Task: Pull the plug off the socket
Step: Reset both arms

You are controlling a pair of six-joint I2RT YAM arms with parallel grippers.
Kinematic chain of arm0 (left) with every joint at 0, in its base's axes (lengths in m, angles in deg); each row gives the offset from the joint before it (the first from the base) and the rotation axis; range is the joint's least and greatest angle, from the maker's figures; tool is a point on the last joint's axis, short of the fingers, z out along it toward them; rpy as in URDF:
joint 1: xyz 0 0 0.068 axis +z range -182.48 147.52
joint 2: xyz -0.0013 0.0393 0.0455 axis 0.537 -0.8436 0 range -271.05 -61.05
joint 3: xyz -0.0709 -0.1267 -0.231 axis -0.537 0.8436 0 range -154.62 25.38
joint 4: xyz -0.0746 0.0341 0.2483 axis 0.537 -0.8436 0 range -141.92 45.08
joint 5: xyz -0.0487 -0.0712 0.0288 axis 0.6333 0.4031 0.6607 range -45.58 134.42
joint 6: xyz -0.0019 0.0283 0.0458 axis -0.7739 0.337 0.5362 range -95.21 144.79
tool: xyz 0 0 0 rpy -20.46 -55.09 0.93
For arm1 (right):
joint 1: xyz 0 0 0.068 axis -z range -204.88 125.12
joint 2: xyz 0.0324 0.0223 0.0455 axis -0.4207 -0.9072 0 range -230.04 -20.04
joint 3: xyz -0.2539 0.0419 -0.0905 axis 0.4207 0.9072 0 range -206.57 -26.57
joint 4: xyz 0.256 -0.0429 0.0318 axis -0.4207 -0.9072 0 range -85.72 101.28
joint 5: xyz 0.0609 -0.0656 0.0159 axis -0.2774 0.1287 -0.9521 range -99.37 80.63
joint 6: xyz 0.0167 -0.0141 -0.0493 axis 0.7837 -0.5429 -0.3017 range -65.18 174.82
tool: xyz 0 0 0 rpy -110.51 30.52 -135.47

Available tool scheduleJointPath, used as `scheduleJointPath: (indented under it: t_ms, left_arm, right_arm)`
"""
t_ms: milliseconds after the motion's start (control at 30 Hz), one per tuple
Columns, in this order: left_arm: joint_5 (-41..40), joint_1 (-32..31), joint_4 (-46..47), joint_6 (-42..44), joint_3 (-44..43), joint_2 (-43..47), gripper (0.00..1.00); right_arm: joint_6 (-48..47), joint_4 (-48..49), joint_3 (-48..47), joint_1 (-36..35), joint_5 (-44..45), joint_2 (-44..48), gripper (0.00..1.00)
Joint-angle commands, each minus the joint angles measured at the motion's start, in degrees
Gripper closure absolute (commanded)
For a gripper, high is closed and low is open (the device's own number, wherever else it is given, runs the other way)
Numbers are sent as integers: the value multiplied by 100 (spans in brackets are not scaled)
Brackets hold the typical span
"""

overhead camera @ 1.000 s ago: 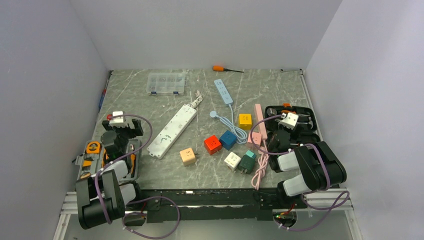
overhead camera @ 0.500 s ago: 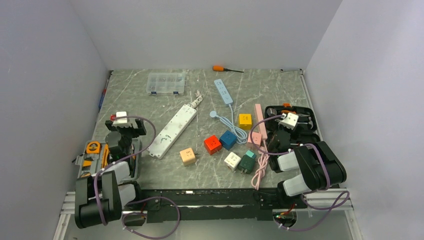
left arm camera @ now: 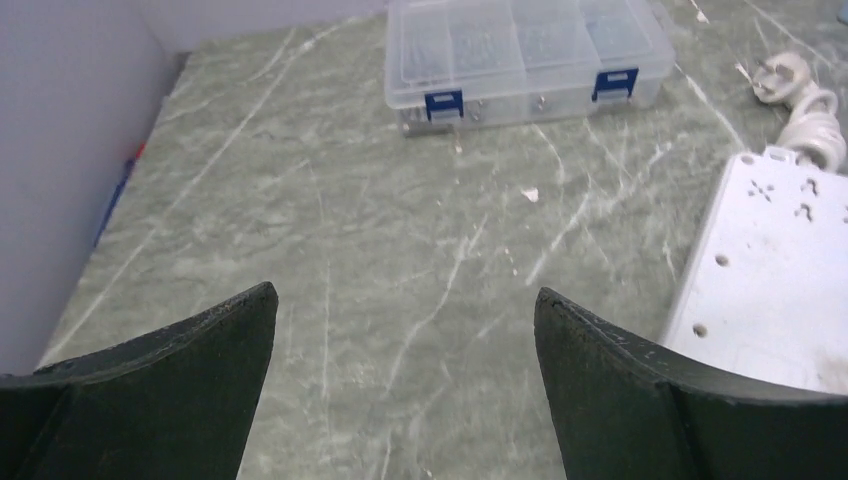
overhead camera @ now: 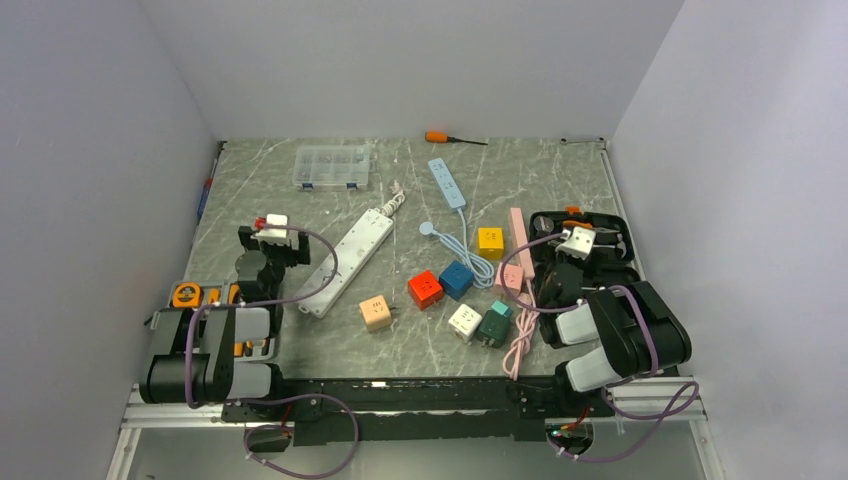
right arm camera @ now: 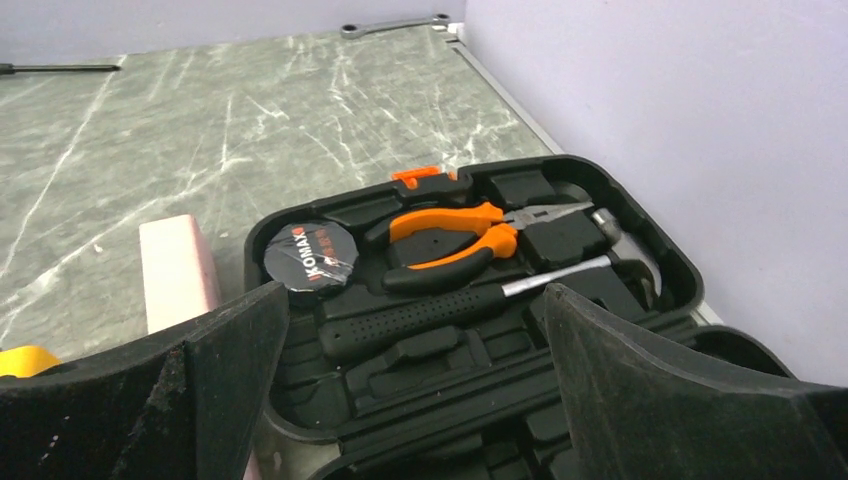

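A white power strip [overhead camera: 345, 262] lies left of centre, its white cord and plug [overhead camera: 395, 200] coiled at its far end. It also shows in the left wrist view [left arm camera: 770, 270] with its plug [left arm camera: 785, 72]. A green adapter [overhead camera: 494, 325] sits against a white cube socket [overhead camera: 464, 321]; I cannot tell if they are joined. My left gripper [overhead camera: 272, 238] is open and empty over bare table just left of the white strip; its jaws [left arm camera: 400, 320] stand wide apart. My right gripper [overhead camera: 568, 248] is open and empty above the black tool case [right arm camera: 640, 230].
A clear parts box [overhead camera: 335, 166] and an orange screwdriver [overhead camera: 440, 137] lie at the back. A blue strip [overhead camera: 447, 183], a pink strip [overhead camera: 518, 240] with cord, and yellow [overhead camera: 490, 242], red [overhead camera: 425, 289], blue [overhead camera: 456, 279] and peach [overhead camera: 376, 312] cubes fill the middle. An orange tool tray [overhead camera: 190, 297] sits front left.
My left gripper has moved forward and to the right, off the orange tool tray toward the white power strip. The right arm has not moved.
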Motion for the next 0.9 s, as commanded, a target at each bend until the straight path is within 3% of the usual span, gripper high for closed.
scheduleJointPath:
  t_ms: [0,67,167,867]
  left_arm:
    - [-193,32,-70,46,-235,14,1]
    - [-193,38,-246,-31,-307,2,1]
    - [-198,124,-305,-104,-342,-3,1]
    - [-193,149,-195,-109,-336,-55,1]
  right_arm:
    - [331,203,-49,568,-1101,-197,0]
    - [701,-1333,-662,662,-1068,-70,0]
    - [1002,-1796,-860,1188,-1810,-76,0]
    - [908,-1439,-679,1185,-1778,-34,0]
